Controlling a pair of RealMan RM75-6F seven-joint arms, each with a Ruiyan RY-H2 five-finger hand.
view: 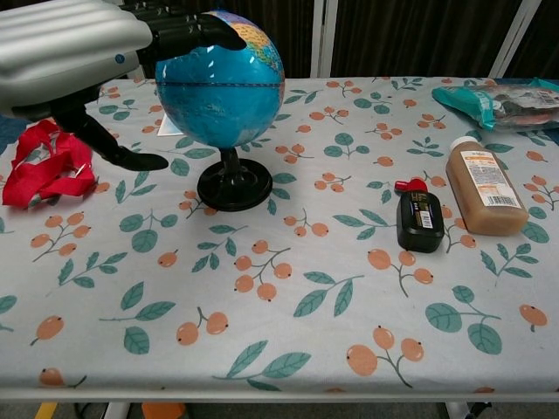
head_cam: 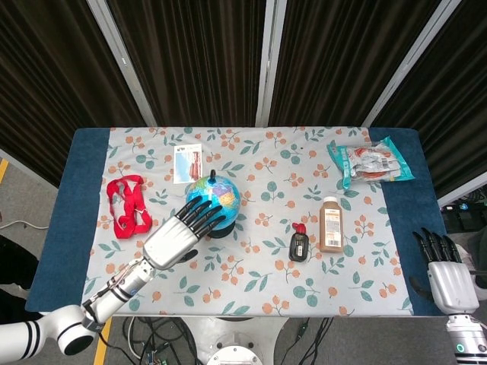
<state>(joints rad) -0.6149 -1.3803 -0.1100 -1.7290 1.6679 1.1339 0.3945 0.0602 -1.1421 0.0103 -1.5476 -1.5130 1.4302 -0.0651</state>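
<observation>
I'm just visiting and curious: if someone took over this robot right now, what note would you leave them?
Left hand: open, fingers spread over the globe, at or very near its top; no grip visible.
Right hand: open, idle off the table's right edge.
Globe stands upright on its black base, mid-table, beside the red strap.
Done: reach to the globe. Left: closing on it.

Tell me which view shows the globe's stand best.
The chest view: the globe is seen from the side, so its black stand shows whole, stem and round base. In the head view the globe and the left hand cover most of the stand; only a dark edge shows.
</observation>
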